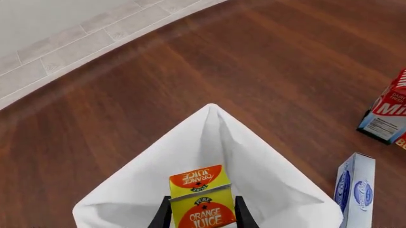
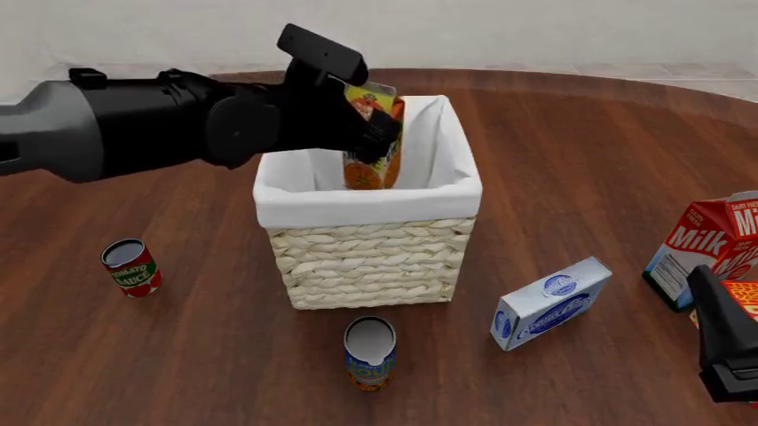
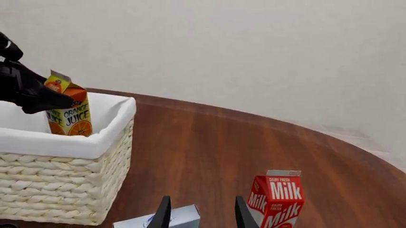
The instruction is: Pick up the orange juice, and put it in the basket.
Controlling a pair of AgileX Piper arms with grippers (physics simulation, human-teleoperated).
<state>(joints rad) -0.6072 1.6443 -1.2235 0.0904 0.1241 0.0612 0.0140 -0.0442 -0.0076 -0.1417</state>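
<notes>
The orange juice (image 2: 375,133), a yellow and orange carton, is held in my left gripper (image 2: 382,131), which is shut on its upper part. Its lower half hangs inside the basket (image 2: 367,262), below the white liner rim, slightly tilted. In the left wrist view the carton (image 1: 201,199) sits between the two black fingers (image 1: 163,216) over the white liner (image 1: 260,161). The right wrist view shows the carton (image 3: 68,110) in the basket (image 3: 63,178) too. My right gripper (image 3: 200,213) is open and empty, low at the near right, far from the basket.
A red-white Milk carton (image 2: 708,241) stands at the right beside my right arm (image 2: 725,342). A blue-white box (image 2: 551,303) lies right of the basket. A tomato sauce can (image 2: 130,266) stands at the left, and another can (image 2: 369,351) just in front of the basket.
</notes>
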